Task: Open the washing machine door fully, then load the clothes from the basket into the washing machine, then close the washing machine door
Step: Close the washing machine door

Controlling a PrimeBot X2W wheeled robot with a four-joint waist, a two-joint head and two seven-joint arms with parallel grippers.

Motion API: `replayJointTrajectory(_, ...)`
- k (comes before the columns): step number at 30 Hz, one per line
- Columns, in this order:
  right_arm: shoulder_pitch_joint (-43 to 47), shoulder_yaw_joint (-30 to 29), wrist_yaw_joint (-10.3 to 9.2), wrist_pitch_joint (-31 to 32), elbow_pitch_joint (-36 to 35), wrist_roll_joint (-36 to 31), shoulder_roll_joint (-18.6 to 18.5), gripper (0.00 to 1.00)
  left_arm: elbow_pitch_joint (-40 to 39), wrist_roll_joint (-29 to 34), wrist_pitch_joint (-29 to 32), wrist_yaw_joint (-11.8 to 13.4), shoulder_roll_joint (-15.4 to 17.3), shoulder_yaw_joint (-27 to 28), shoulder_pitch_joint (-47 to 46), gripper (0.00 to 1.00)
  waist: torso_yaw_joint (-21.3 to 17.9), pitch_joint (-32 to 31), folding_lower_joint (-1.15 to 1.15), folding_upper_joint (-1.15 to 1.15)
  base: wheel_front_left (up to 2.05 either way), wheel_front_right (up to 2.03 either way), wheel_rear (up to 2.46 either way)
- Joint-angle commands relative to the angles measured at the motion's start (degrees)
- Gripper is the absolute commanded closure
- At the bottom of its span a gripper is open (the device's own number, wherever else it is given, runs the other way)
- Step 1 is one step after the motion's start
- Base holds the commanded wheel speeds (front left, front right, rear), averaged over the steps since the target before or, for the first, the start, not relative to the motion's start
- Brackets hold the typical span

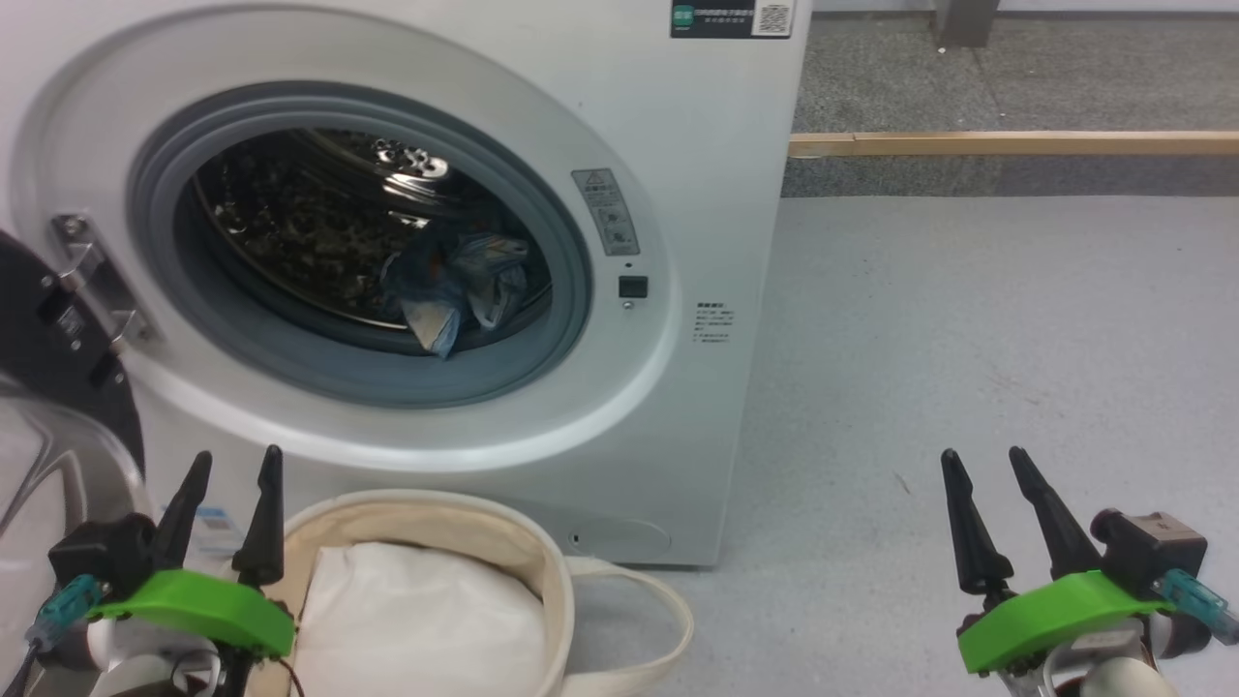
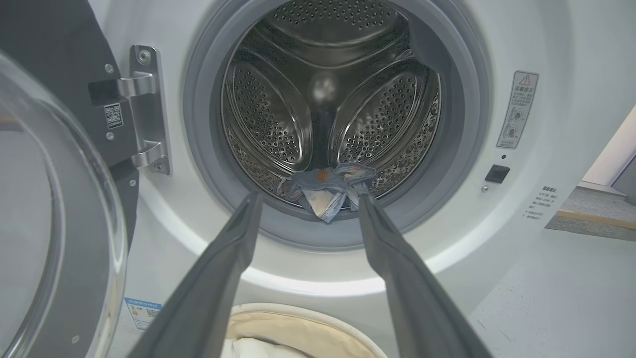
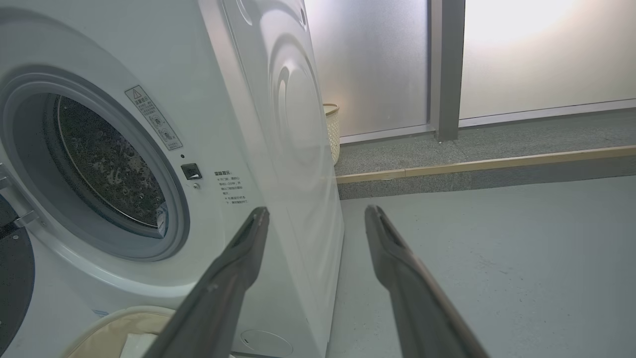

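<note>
The white washing machine [image 1: 697, 194] fills the upper left, its drum exposed. Its door [image 1: 19, 329], at the left edge, hangs open; rigid and hinged, it probably swings best pushed at the black rim. The basket [image 1: 554, 590] sits at bottom centre. The clothes [image 1: 460, 290], soft and light, lie low in the drum. The left gripper [image 1: 237, 453] and right gripper [image 1: 982, 452] have fingers spread and empty.

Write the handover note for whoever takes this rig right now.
Left gripper: open, empty, above the basket in front of the washer.
Right gripper: open, empty, over the floor to the washer's right.
Door: swung open on the left.
Clothes: in the drum, at its front lip.
Basket: holds a white bundle.
Done: door opened, clothes loaded.
Left: perhaps nudge the clothes deeper, then close the door.
</note>
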Motion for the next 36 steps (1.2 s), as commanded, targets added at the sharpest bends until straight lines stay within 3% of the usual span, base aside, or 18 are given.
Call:
replayJointTrajectory(1, -2.22, 0.74, 0.03, -0.71, -1.57, 0.08, -0.48, 0.00, -1.26, -0.16, -0.70, -0.33, 1.65, 2.65, -2.39, 0.00, -0.03, -0.07, -0.01, 0.00, -1.75, 1.26, 0.49)
replayJointTrajectory(20, -2.09, 0.66, 0.03, -0.71, -1.53, 0.25, -0.42, 0.00, -1.72, -0.96, -0.70, -0.33, 1.68, 1.67, -2.15, 0.00, 0.48, -0.34, -0.01, 0.00, -2.05, 1.77, 0.28)
replayJointTrajectory(36, -1.97, 1.08, 0.03, -0.71, -1.17, 0.58, -0.36, 0.00, -0.94, -1.80, -0.70, -0.33, 1.74, -0.26, -1.47, 0.00, 1.16, -0.84, -0.01, 0.00, -0.40, 0.40, 0.00)
